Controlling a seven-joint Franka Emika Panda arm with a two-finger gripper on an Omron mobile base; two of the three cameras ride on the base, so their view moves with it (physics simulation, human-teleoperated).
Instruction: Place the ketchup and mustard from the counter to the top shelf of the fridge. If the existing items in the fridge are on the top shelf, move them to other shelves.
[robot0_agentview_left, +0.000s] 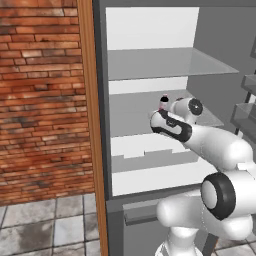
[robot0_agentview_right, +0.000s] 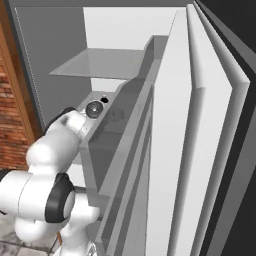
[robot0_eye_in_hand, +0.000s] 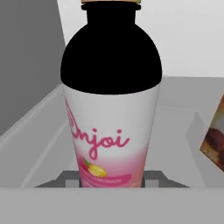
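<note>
The gripper (robot0_eye_in_hand: 112, 183) is closed on the base of the small pink bottle (robot0_eye_in_hand: 111, 105), its two dark finger tips pressed against the bottle's foot on either side. In the hand view the bottle stands upright — a white-and-pink label with pink script and a fruit picture, black shoulders and neck above. To its side, at the frame edge, sits the corner of a reddish-brown box (robot0_eye_in_hand: 215, 139), apart from the bottle.

From the left base view the bottle's top (robot0_agentview_left: 163, 102) peeks just above the white arm (robot0_agentview_left: 200, 135), which reaches into the open fridge (robot0_agentview_left: 102, 125) at the level of a lower shelf (robot0_agentview_left: 132, 115). The top shelf (robot0_agentview_left: 165, 62) lies bare above it. Whether the bottle rests on the lower shelf or hangs slightly off it is hard to tell — the arm hides its base.

In the right base view the fridge door (robot0_agentview_right: 200, 150) stands open beside the arm.
</note>
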